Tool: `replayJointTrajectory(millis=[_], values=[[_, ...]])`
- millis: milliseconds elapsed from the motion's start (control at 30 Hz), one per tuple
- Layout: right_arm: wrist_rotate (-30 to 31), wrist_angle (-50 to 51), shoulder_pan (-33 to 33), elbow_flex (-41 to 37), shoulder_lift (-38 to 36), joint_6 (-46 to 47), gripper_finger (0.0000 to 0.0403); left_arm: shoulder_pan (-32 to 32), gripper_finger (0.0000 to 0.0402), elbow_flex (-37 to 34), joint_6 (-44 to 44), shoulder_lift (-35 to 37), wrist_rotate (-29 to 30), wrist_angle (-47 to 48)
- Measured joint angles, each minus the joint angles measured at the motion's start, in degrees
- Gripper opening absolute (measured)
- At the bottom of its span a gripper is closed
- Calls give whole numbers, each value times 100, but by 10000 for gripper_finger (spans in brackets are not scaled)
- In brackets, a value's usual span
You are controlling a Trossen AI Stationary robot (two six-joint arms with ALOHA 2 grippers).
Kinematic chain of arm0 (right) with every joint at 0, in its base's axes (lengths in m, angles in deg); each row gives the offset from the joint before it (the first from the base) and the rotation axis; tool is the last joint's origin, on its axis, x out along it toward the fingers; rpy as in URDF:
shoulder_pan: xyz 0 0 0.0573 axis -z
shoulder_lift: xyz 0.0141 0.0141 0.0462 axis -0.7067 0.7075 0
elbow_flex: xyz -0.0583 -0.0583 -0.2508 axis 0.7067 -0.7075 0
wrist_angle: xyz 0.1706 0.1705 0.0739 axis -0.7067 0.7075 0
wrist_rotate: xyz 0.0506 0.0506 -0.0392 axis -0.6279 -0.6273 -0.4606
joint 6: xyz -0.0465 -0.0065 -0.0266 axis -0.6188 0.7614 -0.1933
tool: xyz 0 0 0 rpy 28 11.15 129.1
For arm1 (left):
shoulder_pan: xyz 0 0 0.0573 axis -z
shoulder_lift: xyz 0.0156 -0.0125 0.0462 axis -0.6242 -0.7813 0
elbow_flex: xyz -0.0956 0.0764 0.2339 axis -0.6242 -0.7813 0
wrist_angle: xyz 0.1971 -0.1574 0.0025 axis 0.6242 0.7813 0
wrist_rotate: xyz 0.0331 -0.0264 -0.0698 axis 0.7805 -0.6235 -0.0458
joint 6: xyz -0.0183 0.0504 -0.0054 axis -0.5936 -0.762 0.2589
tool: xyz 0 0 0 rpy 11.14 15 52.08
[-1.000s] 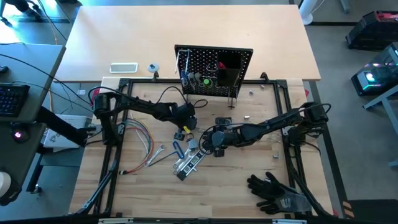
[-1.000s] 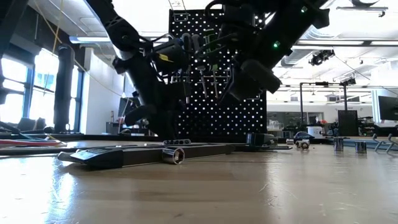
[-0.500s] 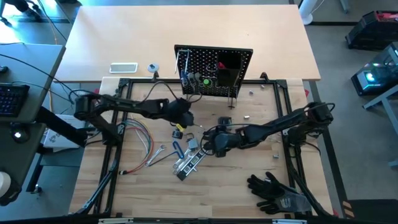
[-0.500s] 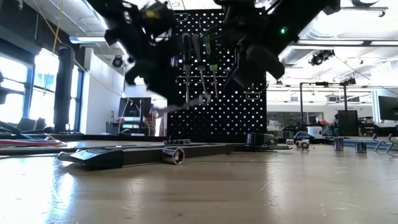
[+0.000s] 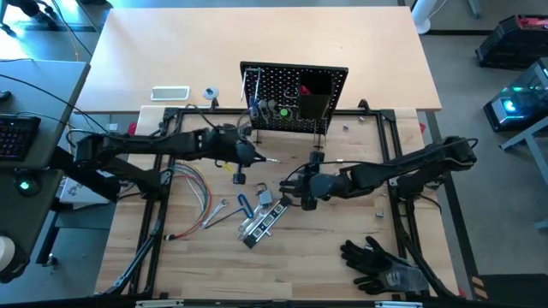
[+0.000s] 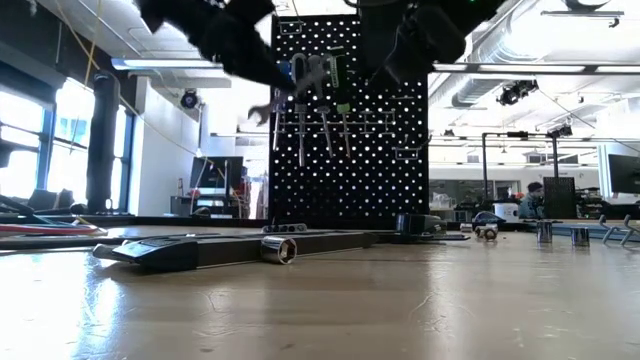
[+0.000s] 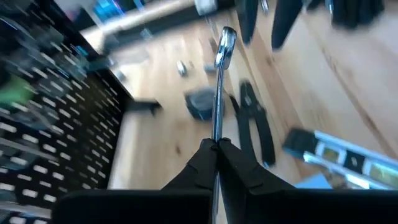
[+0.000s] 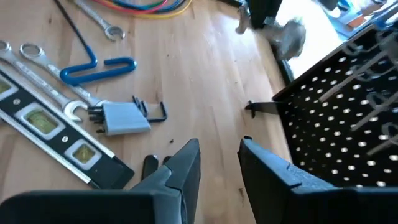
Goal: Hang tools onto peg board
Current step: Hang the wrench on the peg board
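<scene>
The black gloves (image 5: 383,263) lie at the near right corner of the table, farthest from the peg board (image 5: 295,97) and well apart from everything else. Nearer to the peg board, in the middle of the table, a black and silver level bar (image 5: 261,224) lies flat, with silver wrenches (image 8: 46,62) just beside it, a blue bent tool (image 5: 245,204) and a grey holder of hex keys (image 8: 124,117). To the left of this group lies the bundle of coloured wires (image 5: 193,181).

The right gripper (image 5: 298,186) is in front of the peg board, above the table and just beside the group of tools. Its fingers (image 8: 186,165) stand apart with a gap between them, and nothing is between them. Black pliers (image 7: 255,127) lie on the wood near it.

The left gripper (image 5: 255,157) is closer to the peg board, in front of its left half and raised above the table. Its fingers (image 7: 208,158) are pressed together on a thin silver wrench (image 7: 219,93), which points away from the gripper, with its ring end free in the air.

The peg board stands upright at the far edge of the work area. Drivers with blue and green handles (image 6: 320,75) hang on its left half, and a black box bin (image 5: 315,101) sits on its right half. Behind the peg board, a lighter table (image 5: 257,43) carries a small white object (image 5: 169,92).
</scene>
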Motion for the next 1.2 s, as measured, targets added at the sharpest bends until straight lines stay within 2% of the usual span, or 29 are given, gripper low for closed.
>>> replayJointTrajectory(millis=[467,933,1200], values=[[107,143,0,0,-151,-12,107,-467,0,4,412,1052,253,-630],[130,175,-2,0,-146,-12,107,-869,0,7,895,1236,64,-1329],[143,202,-2,0,-146,-10,107,-952,0,7,1075,1522,-4,-1372]])
